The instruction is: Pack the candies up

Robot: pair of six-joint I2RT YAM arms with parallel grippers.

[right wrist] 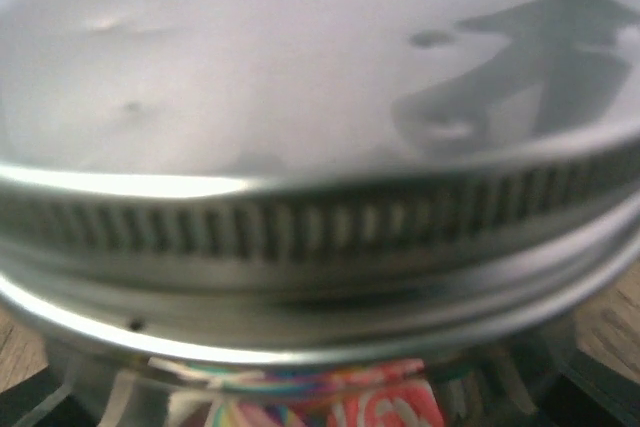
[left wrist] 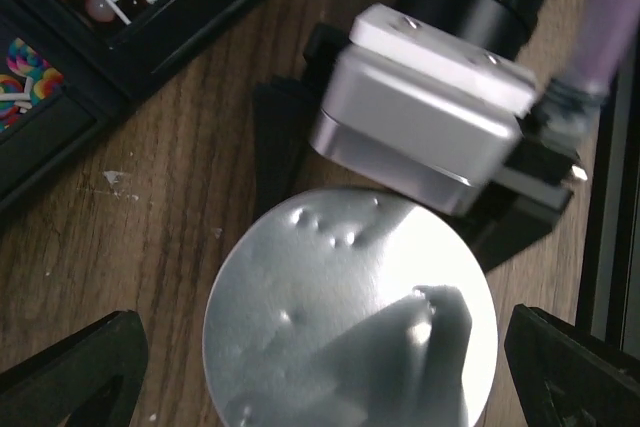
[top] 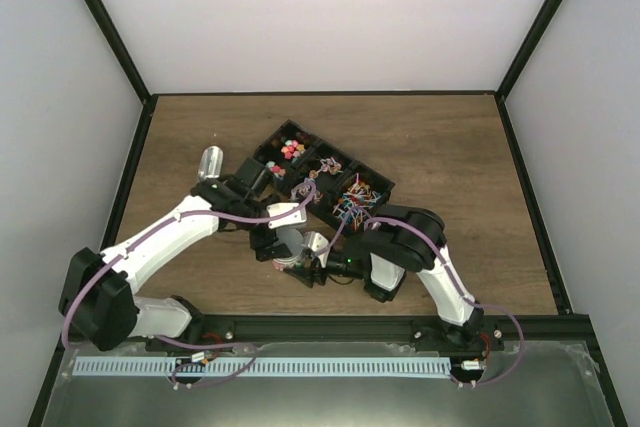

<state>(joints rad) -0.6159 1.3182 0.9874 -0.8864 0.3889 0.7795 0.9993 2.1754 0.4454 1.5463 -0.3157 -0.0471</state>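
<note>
**Jar capped, both arms on it**

Top view, far left: a clear object (top: 212,160) lies on the table (top: 450,147) beside the left arm's forearm; what it is cannot be told.

Left arm reaches in toward the table's middle. Left gripper (left wrist: 325,372) is above the lid (left wrist: 330,267), looking down on it at a slant. Its fingers (left wrist: 75,372) are spread wide, one on each side of the lid. Bare wood shows between the left finger and the lid's edge. The right finger is just beside the rim. Nothing is held.

Lid is silver and round, with a few small dents. It sits on the jar (right wrist: 95,387), which stands upright on the wood near the front of the table.

Black tray (left wrist: 170,52) lies behind the jar, set diagonally and divided into compartments. Loose candies (top: 291,148) fill it: red and pink pieces at the far end, and striped multicolour ones nearer the arms. Left wrist view shows blue and orange balls on sticks.

More candies are inside the jar, seen through the glass under the lid's ribbed band (right wrist: 330,232). They are pink, red and striped.

Right gripper (right wrist: 312,399) is at jar level, one dark finger at each side of the glass. Contact cannot be told. The right arm's silver housing (left wrist: 420,117) is just right of the lid.
</note>
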